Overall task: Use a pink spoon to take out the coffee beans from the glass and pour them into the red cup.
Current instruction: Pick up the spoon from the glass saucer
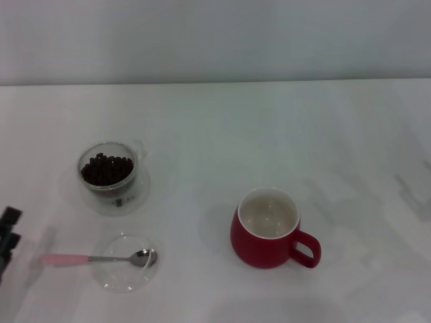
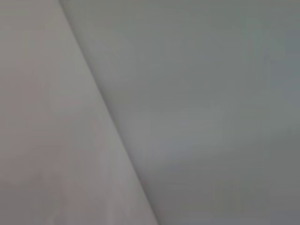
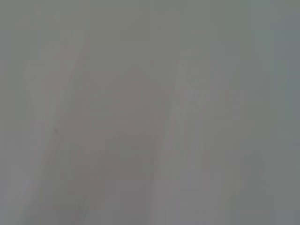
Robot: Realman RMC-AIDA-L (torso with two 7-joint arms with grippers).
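In the head view the pink spoon (image 1: 101, 258) lies with its metal bowl in a flat clear glass dish (image 1: 126, 264) and its pink handle pointing left over the rim. The glass (image 1: 108, 173) stands behind it, holding dark coffee beans (image 1: 106, 169). The red cup (image 1: 268, 229) stands at centre right, empty, with a white inside and its handle to the right. My left gripper (image 1: 8, 235) shows as dark parts at the left edge, left of the spoon's handle and apart from it. My right gripper is out of view. Both wrist views show only blurred pale surface.
The white table (image 1: 269, 134) runs back to a pale wall. The glass stands on a clear round saucer (image 1: 138, 196).
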